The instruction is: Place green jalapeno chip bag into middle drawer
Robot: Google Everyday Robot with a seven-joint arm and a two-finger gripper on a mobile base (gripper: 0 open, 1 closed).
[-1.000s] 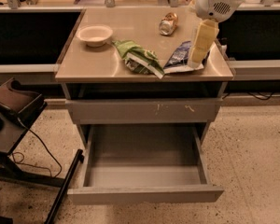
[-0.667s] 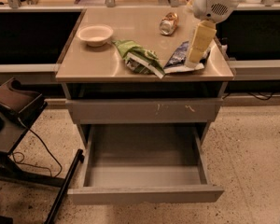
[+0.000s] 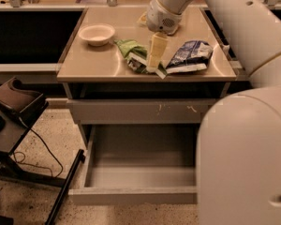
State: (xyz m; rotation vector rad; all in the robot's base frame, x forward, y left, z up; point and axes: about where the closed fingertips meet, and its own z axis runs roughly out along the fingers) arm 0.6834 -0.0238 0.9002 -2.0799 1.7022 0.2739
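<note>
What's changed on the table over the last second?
The gripper swung from above the blue-and-white chip bag across to the green jalapeno chip bag, and now reaches down at it. Its arm now fills the right of the view. Both bags, the bowl and the open middle drawer stayed put.

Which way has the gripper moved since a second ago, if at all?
Yes. The gripper moved left: from over the blue-and-white chip bag to over the green jalapeno chip bag.

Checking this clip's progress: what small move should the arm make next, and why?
Likely ease the gripper down onto the green chip bag and grip it: it hangs right at the bag, which lies ungrasped, and the drawer below stands open.
</note>
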